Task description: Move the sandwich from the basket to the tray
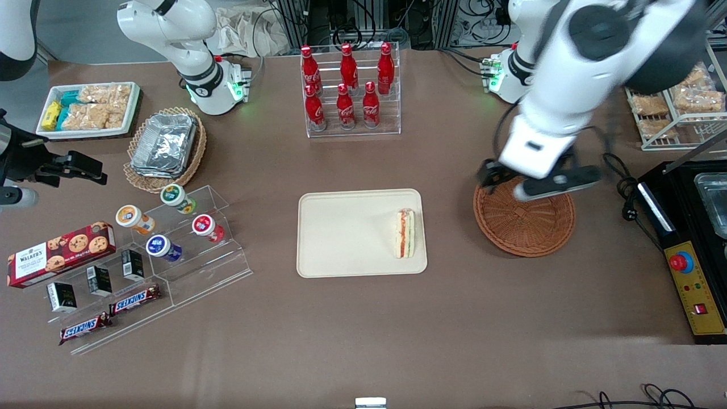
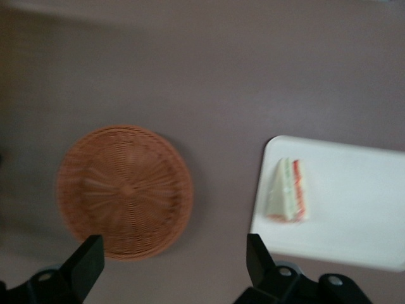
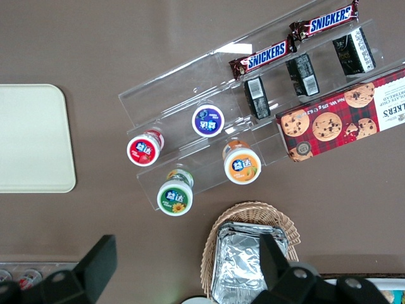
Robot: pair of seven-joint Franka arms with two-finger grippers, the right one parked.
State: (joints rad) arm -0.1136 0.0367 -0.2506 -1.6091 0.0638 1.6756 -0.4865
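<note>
The sandwich (image 1: 405, 233) lies on the tray (image 1: 341, 233) at frame centre, while the gripper (image 1: 531, 183), fingers spread and empty, hovers over the basket (image 1: 525, 227).

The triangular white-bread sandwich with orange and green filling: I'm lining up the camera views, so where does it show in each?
Front view: the triangular white-bread sandwich lies on the flat cream-beige rectangular tray, at the end nearest the round reddish-brown wicker basket.
Left wrist view: the sandwich lies on the tray, near its edge facing the basket.
Right wrist view: not visible; only a bare tray end.
Shared landmark: the tray.
The left arm's gripper is open above the basket.
</note>
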